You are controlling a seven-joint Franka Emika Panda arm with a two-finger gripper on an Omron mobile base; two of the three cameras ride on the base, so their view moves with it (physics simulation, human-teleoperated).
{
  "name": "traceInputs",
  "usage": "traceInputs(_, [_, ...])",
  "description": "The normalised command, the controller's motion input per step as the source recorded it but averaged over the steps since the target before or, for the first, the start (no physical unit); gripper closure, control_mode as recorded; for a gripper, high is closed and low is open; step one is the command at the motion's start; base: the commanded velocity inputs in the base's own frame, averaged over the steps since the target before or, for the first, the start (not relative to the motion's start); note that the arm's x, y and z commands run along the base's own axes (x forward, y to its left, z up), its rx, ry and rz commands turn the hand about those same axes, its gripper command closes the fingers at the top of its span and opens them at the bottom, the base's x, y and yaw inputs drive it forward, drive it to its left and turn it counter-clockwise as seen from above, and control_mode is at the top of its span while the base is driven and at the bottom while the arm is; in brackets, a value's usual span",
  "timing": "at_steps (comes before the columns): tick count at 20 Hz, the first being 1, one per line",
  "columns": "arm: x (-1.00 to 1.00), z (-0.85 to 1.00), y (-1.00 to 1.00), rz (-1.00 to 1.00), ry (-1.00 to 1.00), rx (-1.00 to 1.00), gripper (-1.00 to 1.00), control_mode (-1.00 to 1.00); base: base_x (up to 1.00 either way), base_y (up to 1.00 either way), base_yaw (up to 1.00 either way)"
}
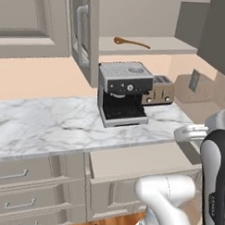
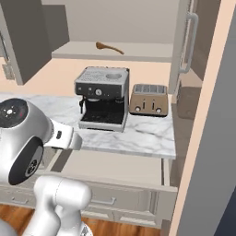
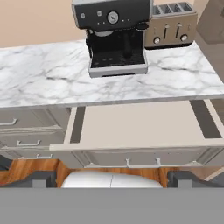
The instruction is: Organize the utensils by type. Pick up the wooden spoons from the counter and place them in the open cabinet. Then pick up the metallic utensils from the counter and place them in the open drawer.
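Marble worktop [image 1: 49,121] runs across the scene, white with grey veins, and on it stand a grey and black espresso machine [image 1: 124,94] and, just beside it on the side of the wall corner, a steel toaster [image 1: 160,90]. Above them the cabinet [image 1: 85,34] stands open, its door with the vertical steel bar handle swung outward, and on its shelf [image 2: 138,51] lies one wooden spoon [image 1: 131,42], the longer orange-brown one. Its long axis goes along the shelf, nearly parallel to the front edge; in the left base view the round bowl points to the left, toward the open door, and the thin handle points to the right and a little toward the front. In the right base view the same spoon [image 2: 109,47] lies with the bowl at the left and the handle running to the right, its end nearly at the shelf's front edge. Under the worktop the drawer [image 3: 140,124] is pulled out, wide and shallow, with a plain beige bottom. The tool [image 3: 112,177] is seen in the hand view, where its two dark finger tips rise at the far left and far right of the lower part, so the jaws stand fully apart and nothing is between them. It looks from in front and above at the pulled-out drawer and the worktop behind it. In the base views the white arm [image 2: 27,138] is folded low in front of the drawer.
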Motion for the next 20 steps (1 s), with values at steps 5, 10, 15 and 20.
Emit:
traceInputs(5, [0.0,0.0,0.0,0.0,0.0,0.0,-1.0,1.0,-0.78,-0.03,0.0])
traceInputs(10, [0.0,0.0,0.0,0.0,0.0,0.0,-1.0,1.0,-0.72,0.3,0.19])
traceInputs(15, [0.0,0.0,0.0,0.0,0.0,0.0,-1.0,1.0,-0.51,0.8,0.27])
traceInputs(20, [0.0,0.0,0.0,0.0,0.0,0.0,-1.0,1.0,-0.28,1.0,0.14])
